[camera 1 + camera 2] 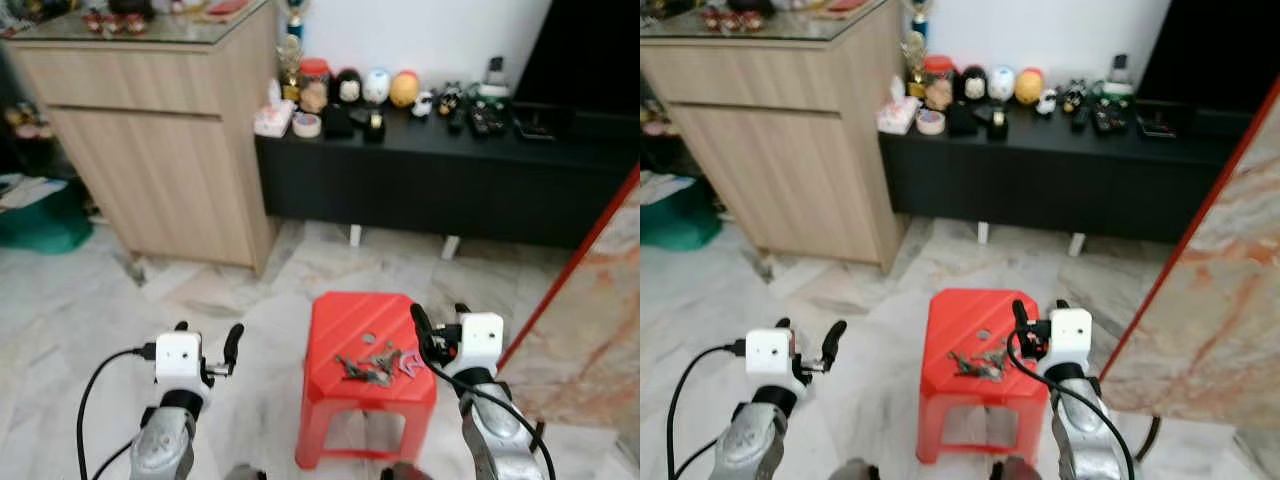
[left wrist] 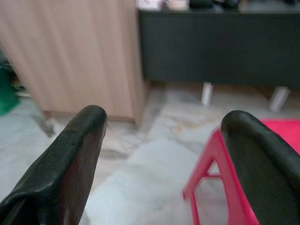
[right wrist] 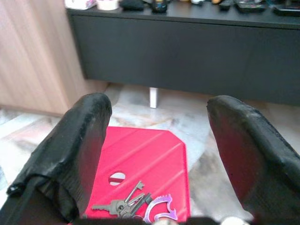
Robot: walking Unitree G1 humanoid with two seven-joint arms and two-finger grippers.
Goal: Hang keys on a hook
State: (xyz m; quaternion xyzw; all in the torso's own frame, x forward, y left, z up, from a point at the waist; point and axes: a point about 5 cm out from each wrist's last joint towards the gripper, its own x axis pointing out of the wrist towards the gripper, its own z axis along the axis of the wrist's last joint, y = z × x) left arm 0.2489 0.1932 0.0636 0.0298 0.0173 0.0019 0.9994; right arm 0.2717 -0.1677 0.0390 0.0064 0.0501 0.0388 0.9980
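Dull metal keys [image 3: 123, 202] lie on a glossy red plastic stool [image 1: 352, 318].

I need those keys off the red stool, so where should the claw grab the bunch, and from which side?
Probably from straight above: the keys lie flat on the red stool. Pinch the middle where the blades meet, beside the purple clip. The right claw, open, is nearest.

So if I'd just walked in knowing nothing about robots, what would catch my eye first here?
Probably the bright red plastic stool on the pale marble floor, with a bunch of keys lying on its seat. Next, the robot's two grippers: the right gripper hovers open at the stool's right edge, beside the keys, and the left gripper is open over the floor to the stool's left. Behind stands a long black cabinet topped with small colourful figurines.
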